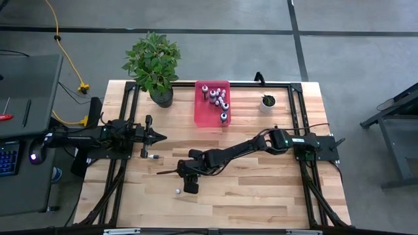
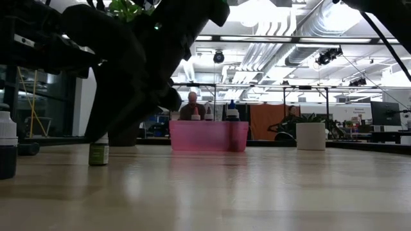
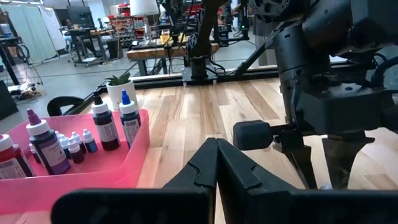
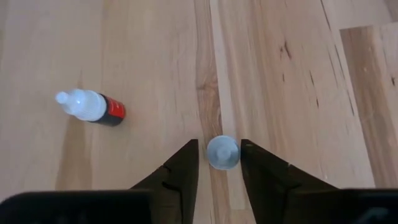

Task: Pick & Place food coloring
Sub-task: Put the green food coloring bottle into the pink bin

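A tiny food coloring bottle (image 4: 222,152) with a white cap stands upright on the wood near the front of the table (image 1: 177,191). My right gripper (image 4: 219,149) reaches over from the right and slants down over it, open, one finger on either side of the cap. In the low view the bottle's green-labelled body (image 2: 98,154) shows under the dark gripper. A second small bottle (image 4: 93,107) with a red label lies on its side nearby (image 1: 153,156). Several more bottles (image 1: 219,99) stand in the pink tray (image 1: 202,116). My left gripper (image 1: 161,137) waits shut at the left. My right gripper has one finger (image 4: 255,165) against the side of the bottle's cap (image 4: 237,153). A thin strip of wood shows between the other finger and the cap. The fingers come slanting down from the table's right. The bottle stands upright on the table.
A leafy plant in a dark pot (image 1: 155,62) stands at the far left and a small white pot (image 1: 268,102) at the far right. Another white-capped dark bottle (image 2: 6,151) shows at the low view's left edge. Bare wood lies between my right gripper and the tray.
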